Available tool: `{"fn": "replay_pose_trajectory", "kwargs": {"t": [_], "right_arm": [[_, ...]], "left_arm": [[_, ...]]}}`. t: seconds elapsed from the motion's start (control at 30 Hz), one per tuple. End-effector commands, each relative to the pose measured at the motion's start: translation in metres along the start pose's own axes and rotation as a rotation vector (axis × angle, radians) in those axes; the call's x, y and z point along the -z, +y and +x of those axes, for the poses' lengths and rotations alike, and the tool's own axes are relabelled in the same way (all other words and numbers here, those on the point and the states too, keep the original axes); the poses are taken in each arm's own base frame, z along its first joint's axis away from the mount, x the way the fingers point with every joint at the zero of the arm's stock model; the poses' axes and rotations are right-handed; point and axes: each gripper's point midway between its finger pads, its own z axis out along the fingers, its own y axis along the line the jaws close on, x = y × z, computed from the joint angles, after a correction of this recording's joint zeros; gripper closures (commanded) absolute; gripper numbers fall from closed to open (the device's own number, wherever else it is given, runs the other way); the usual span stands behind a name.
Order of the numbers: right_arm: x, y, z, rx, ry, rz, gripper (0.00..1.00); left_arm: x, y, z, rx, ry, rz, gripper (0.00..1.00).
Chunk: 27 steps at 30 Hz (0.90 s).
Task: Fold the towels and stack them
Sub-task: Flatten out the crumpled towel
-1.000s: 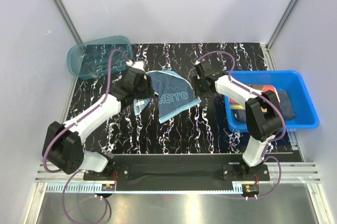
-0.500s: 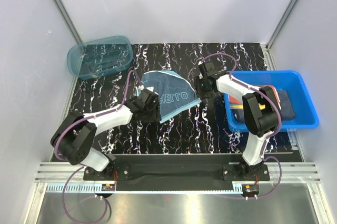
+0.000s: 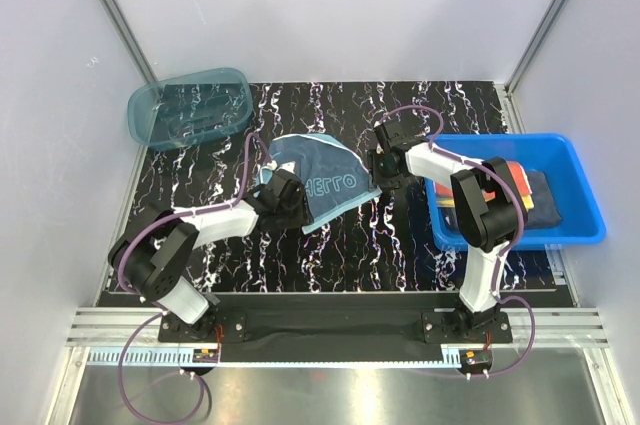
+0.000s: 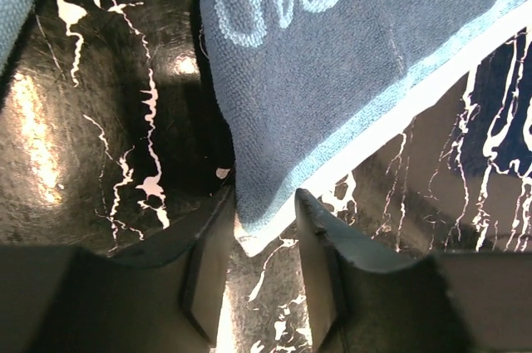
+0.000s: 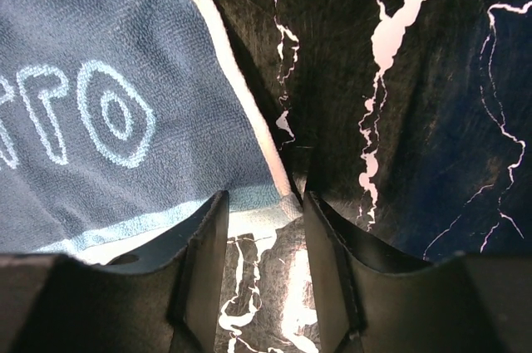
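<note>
**Surface.** Black tabletop veined with white, marble pattern, glossy in the wrist views.

**Room.** Pale plain walls on three sides; a metal frame post slants down in the far left corner.

**Containers.**
- Teal basket stands at the far left corner of the tabletop.
- Blue bin sits at the right edge. It holds a dark grey-blue towel and an orange-red towel, both partly hidden by the right arm.

**Task item.** Teal towel with pale lettering and a light border lies spread in the middle of the tabletop, between the two arms. Its far edge is rounded and its near corner points toward the bases.

**Left gripper**. It is low at the towel's near-left corner. The jaws stand a narrow way apart and straddle the corner tip, which lies flat between them. No firm pinch is visible.

**Right gripper**. It is low at the towel's right corner. The jaws are parted by a moderate gap with bare tabletop showing between them. The bordered corner tip reaches across the gap, beside the right-hand finger, and is not clamped.
</note>
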Motion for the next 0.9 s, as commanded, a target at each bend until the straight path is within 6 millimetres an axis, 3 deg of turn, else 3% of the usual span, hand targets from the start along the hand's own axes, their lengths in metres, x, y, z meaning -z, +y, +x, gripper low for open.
{"fn": "replay_pose_trajectory", "kwargs": {"t": [0.0, 0.23, 0.4, 0.57, 0.7, 0.73, 0.83, 0.87], "right_arm": [[-0.005, -0.009, 0.006, -0.006, 0.000, 0.036, 0.52], [-0.003, -0.015, 0.002, 0.005, -0.014, 0.070, 0.46], [-0.008, -0.003, 0.025, -0.029, 0.048, -0.007, 0.54], [-0.004, 0.005, 0.034, -0.061, 0.058, -0.062, 0.64], [0.001, 0.010, 0.034, -0.085, 0.054, -0.088, 0.87], [0.004, 0.011, 0.031, -0.086, 0.050, -0.088, 0.97], [0.031, 0.013, 0.007, -0.061, -0.001, -0.072, 1.00], [0.049, 0.016, -0.007, -0.047, -0.050, -0.074, 1.00]], "left_arm": [[-0.005, 0.017, 0.020, -0.006, 0.053, -0.056, 0.60], [-0.005, 0.022, 0.020, -0.012, 0.050, -0.083, 0.81], [-0.004, 0.020, 0.014, -0.023, 0.041, -0.086, 1.00], [-0.007, 0.014, 0.012, -0.026, 0.040, -0.066, 1.00], [-0.009, 0.008, 0.010, -0.024, 0.048, -0.050, 1.00], [-0.006, 0.001, 0.004, -0.030, 0.036, -0.032, 1.00], [0.007, -0.005, -0.015, -0.085, 0.009, -0.050, 1.00], [0.021, -0.025, -0.041, -0.103, -0.053, -0.013, 1.00]]}}
